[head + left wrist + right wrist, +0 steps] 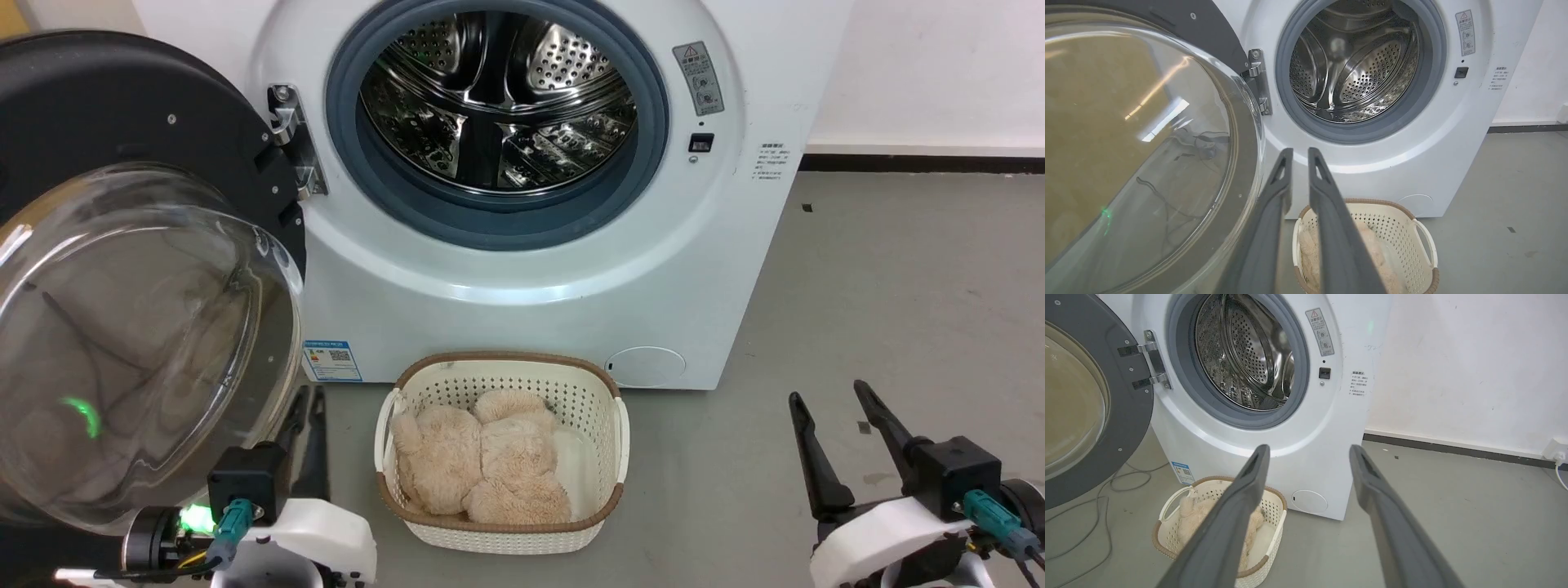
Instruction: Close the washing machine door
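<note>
Hanging open, washing machine door (leftward)

Head view: from high up, facing forward and down at the washing machine, drum at 12 o'clock, basket at 6. Left wrist view: low, close to the washing machine door at 9 o'clock. Right wrist view: low, from farther right, machine at 11. Shared by all: drum, door, basket.

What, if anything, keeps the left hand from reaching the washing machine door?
Likely nothing, so yes: the left hand sits beside the wide-open washing machine door, nothing between them; the basket lies on its other side.
</note>
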